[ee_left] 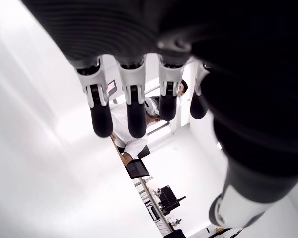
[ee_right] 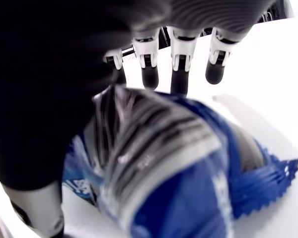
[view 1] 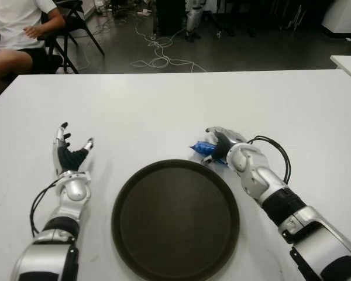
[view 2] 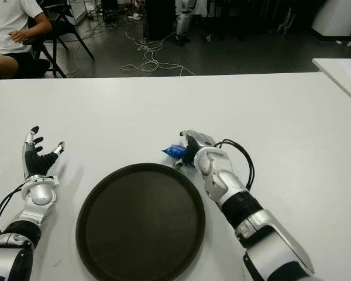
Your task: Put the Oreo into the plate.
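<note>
While the right hand (view 1: 222, 143) was open over the Oreo pack (view 1: 202, 148) beside the plate (view 1: 175, 219), the left hand (view 1: 70, 155) hovered unclenched over the white worktop (view 1: 164, 105); a person (view 1: 17, 35) sat beyond.

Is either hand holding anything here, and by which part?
The right hand is open over the blue Oreo packet at the plate's far rim, covering one end; the crimped end sticks out. The left hand holds nothing either.

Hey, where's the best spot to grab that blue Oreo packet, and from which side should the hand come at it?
Probably across the packet's middle, from above. The Oreo packet lies flat on the table just beyond the plate, its crimped ends too thin to pinch. The right hand is already over it, fingers reaching past it, though a closed grip isn't clear. The left hand shows open left of the plate.
</note>
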